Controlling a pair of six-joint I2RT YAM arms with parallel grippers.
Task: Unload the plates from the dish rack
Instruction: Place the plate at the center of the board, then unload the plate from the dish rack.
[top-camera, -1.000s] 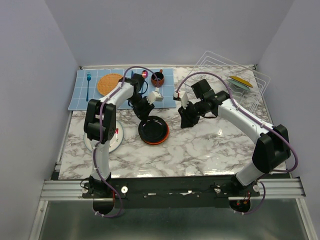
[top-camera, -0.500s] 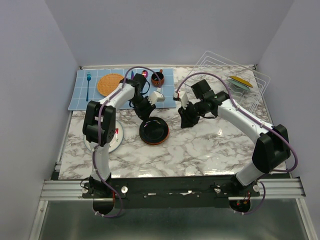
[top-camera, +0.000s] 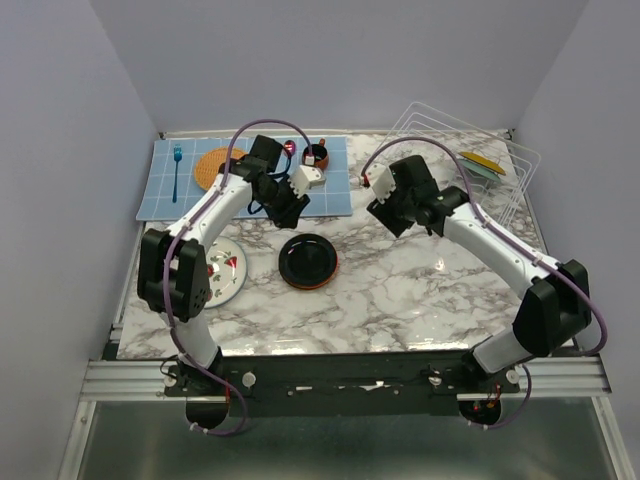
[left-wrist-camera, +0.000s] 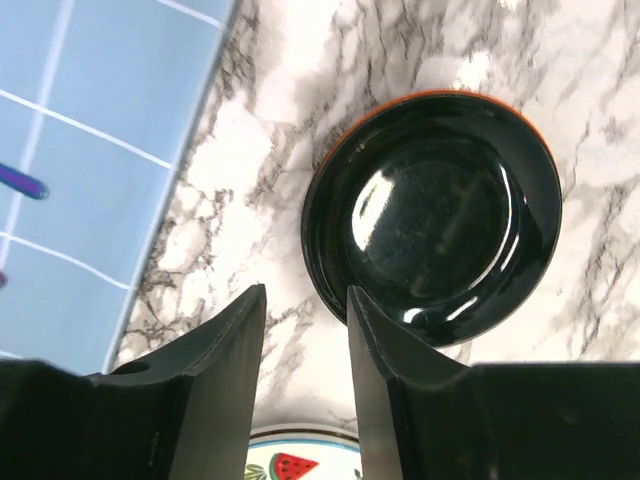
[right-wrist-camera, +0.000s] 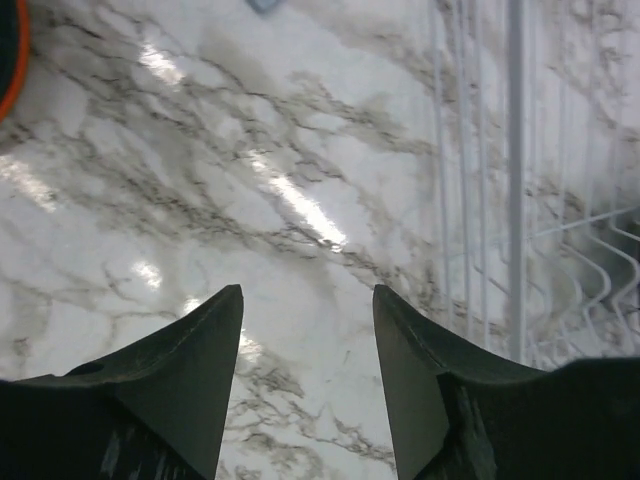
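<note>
A glossy black plate (top-camera: 308, 259) lies on an orange-red plate (top-camera: 312, 285) in the middle of the marble table. Both show in the left wrist view, the black plate (left-wrist-camera: 435, 215) and the orange-red rim (left-wrist-camera: 430, 95). A white plate with red wedges (top-camera: 225, 272) lies at the left, also in the left wrist view (left-wrist-camera: 300, 458). A mustard-yellow plate (top-camera: 483, 161) sits in the white wire dish rack (top-camera: 440, 125) at the back right. My left gripper (top-camera: 285, 208) is open and empty, above the table behind the black plate. My right gripper (top-camera: 384, 212) is open and empty, left of the rack wires (right-wrist-camera: 515, 180).
A blue mat (top-camera: 170, 195) at the back left holds an orange woven disc (top-camera: 216, 168), a teal fork (top-camera: 177, 170) and a dark cup (top-camera: 316, 157). Grey walls close in the table on three sides.
My left gripper has drawn back from the black plate toward the mat, and its arm swung left, uncovering the white plate. My right gripper has moved back toward the rack.
</note>
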